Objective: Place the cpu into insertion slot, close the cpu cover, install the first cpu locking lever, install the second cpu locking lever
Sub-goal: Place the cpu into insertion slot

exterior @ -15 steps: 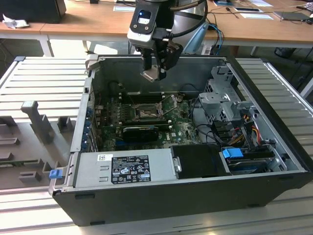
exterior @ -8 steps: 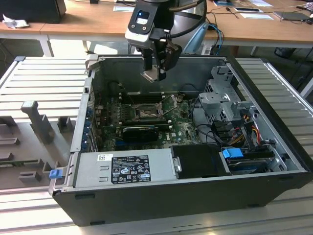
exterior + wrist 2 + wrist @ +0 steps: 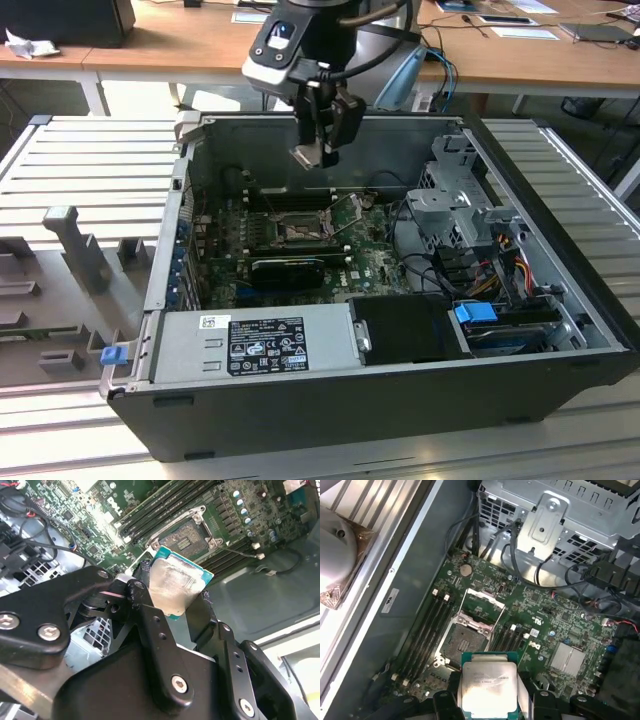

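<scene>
cpu [image 3: 489, 687]: clamped by its edges in the gripper [image 3: 318, 148], held aloft above the motherboard [image 3: 540, 605], short of the bare insertion slot [image 3: 465, 642] whose cpu cover [image 3: 482, 596] stands raised; placement step in hand, likely demanding square alignment and level descent.

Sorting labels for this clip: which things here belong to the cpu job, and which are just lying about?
Job: cpu, held in gripper; slot; cover, open.
Lying about: memory slots; drive cage; power supply; cables.
</scene>
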Motion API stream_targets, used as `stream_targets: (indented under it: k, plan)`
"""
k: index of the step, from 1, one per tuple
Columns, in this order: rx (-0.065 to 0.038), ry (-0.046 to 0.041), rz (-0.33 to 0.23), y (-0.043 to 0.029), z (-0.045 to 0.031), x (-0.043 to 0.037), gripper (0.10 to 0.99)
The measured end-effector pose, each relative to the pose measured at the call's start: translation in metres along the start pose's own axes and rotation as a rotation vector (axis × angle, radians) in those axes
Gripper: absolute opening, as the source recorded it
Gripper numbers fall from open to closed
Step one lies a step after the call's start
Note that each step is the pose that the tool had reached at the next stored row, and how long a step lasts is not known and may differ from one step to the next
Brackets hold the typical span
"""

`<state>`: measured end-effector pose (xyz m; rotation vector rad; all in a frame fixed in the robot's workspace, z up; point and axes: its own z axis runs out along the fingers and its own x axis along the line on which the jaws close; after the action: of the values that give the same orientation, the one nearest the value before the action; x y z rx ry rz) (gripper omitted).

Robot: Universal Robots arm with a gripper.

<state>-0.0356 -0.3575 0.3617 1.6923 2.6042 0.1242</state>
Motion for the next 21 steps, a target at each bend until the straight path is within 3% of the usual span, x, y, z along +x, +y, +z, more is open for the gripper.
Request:
stream_targets:
  k: [17,21]
  plan:
    - [-0.005,-0.0254,0.296,-0.0005,0.006,-0.0001,0.529]
    - [-0.003,-0.0282,0.339,-0.0007,0.0156,0.0011,0.529]
